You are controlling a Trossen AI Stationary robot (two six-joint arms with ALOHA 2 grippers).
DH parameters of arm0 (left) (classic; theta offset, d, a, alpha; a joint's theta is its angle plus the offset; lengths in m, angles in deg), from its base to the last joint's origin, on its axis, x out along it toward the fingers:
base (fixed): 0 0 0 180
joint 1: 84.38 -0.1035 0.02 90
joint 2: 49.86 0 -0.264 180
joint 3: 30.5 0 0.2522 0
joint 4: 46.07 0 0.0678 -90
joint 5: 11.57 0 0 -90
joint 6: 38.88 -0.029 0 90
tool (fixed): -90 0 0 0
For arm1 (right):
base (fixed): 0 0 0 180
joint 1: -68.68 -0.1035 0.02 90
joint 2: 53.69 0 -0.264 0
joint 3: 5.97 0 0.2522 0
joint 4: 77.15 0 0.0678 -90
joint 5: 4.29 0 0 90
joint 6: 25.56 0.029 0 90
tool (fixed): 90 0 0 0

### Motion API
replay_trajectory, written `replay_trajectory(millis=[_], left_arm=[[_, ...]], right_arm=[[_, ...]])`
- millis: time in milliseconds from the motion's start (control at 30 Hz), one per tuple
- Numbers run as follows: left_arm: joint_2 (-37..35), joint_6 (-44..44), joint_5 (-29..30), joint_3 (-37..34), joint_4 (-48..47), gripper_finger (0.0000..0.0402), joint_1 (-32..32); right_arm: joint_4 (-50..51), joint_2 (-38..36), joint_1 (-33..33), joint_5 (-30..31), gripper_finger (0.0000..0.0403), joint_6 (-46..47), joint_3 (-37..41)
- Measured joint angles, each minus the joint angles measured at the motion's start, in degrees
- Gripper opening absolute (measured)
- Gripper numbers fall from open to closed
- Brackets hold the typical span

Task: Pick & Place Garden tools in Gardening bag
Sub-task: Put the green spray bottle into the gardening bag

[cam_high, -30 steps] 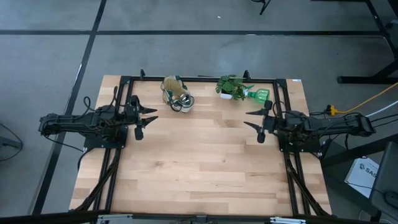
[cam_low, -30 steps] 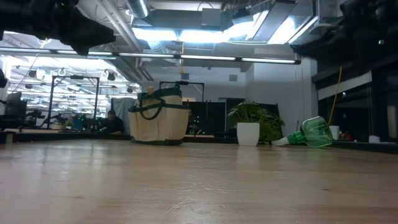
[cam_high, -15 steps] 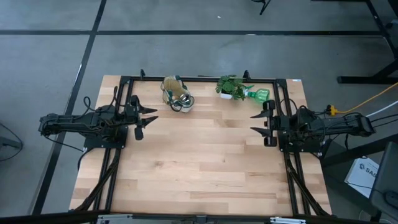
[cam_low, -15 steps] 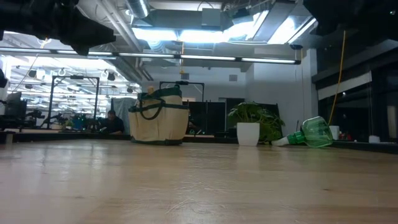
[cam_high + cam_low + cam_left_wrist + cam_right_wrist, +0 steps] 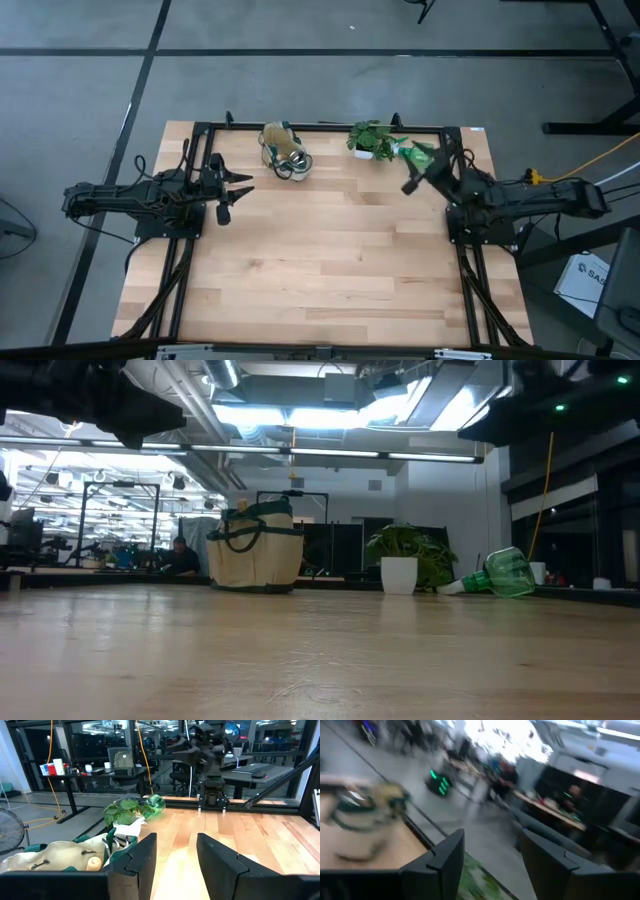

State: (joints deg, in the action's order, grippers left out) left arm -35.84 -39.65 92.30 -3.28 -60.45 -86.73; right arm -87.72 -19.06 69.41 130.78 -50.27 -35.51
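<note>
The tan gardening bag (image 5: pixel 283 150) with dark green trim stands upright on its base at the table's far edge; it also shows in the low view (image 5: pixel 255 550). A wooden handle end (image 5: pixel 93 864) sticks up inside it. The bright green plastic tool (image 5: pixel 416 153) lies on its side on the table by the leafy plant in a white pot (image 5: pixel 372 140), also in the low view (image 5: pixel 500 575). My right gripper (image 5: pixel 416 175) is open above the table just near of the green tool, slanted toward it. My left gripper (image 5: pixel 235 190) is open and empty at the table's left.
The potted plant (image 5: pixel 400 565) stands between the bag and the green tool. A black frame (image 5: pixel 320 128) runs along the table's far, left and right edges. Bare wood (image 5: pixel 320 250) fills the middle and near part of the table.
My right gripper has swung from the table's right side toward the far edge and the green tool, turning so its fingers slant toward the far left. It has stayed open. The bag, plant and green tool have kept still.
</note>
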Motion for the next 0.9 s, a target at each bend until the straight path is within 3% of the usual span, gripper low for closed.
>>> replay_trajectory(millis=[467,900], left_arm=[[0.0,0.0,0.0,0.01,0.0,0.0132,0.0],[0.0,0.0,0.0,0.02,0.0,0.0132,0.0]], right_arm=[[31.98,19.42,16.48,1.14,0.0195,2.15,-21.54],[62.44,33.62,37.43,-23.96,0.0195,14.88,-36.38]])
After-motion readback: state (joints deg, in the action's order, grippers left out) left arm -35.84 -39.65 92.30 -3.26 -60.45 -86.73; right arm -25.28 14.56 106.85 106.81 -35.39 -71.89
